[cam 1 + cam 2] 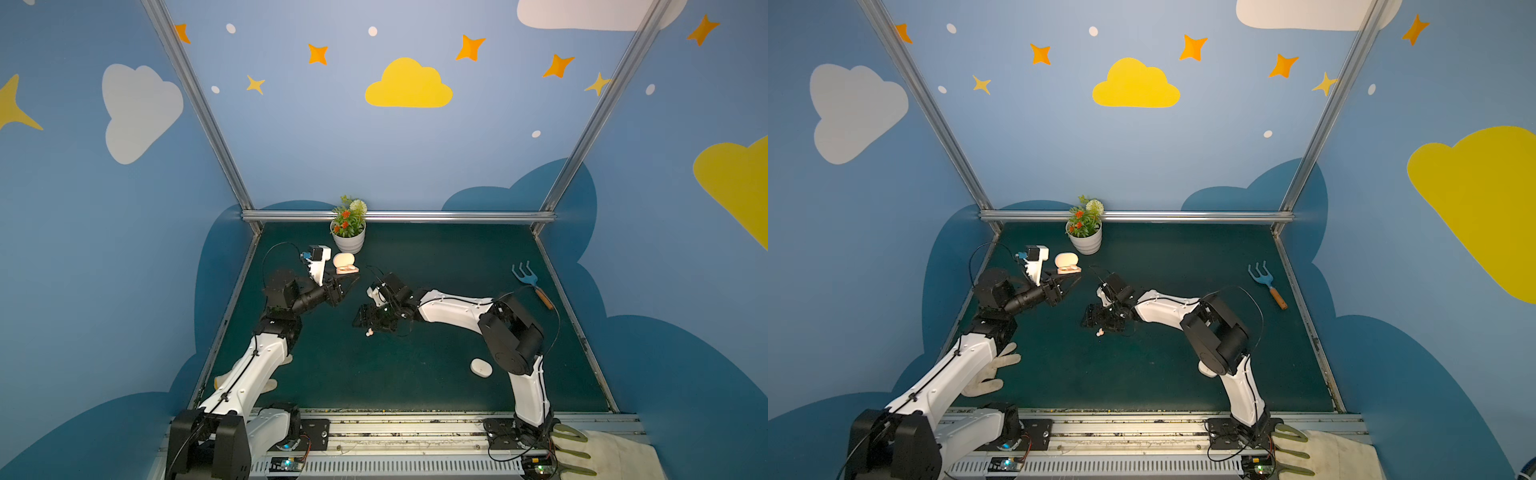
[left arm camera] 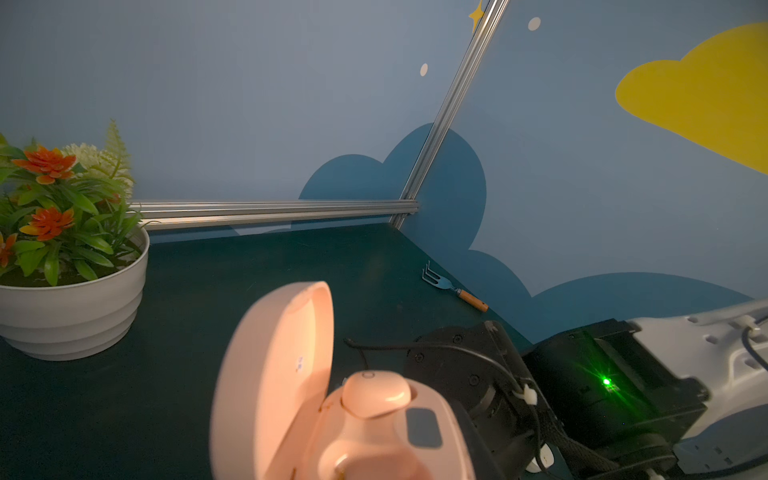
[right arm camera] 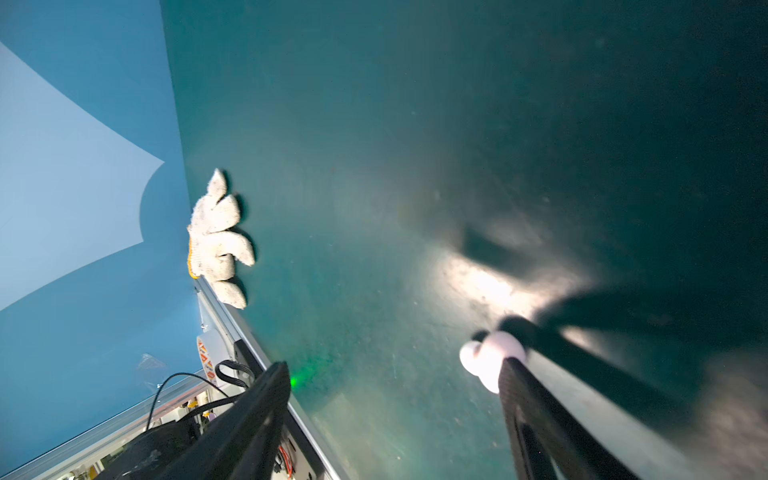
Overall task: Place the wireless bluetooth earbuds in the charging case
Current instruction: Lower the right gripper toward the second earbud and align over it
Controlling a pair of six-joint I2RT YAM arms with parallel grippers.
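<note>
Here, left tool (image 1: 348, 276) closed on the base of the open pink case (image 2: 274, 374), near the flower pot (image 1: 348, 241); one pink earbud (image 2: 376, 392) sits in a socket. Right tool (image 3: 395, 365) low over the counter (image 3: 374, 166), jaws wide apart, gripping nothing; a pale earbud (image 3: 488, 359) lies touching one finger.

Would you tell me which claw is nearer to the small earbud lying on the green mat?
Right. The right claw stands open at the earbud, one finger beside it; the left claw is farther back, holding the open pink case.
</note>
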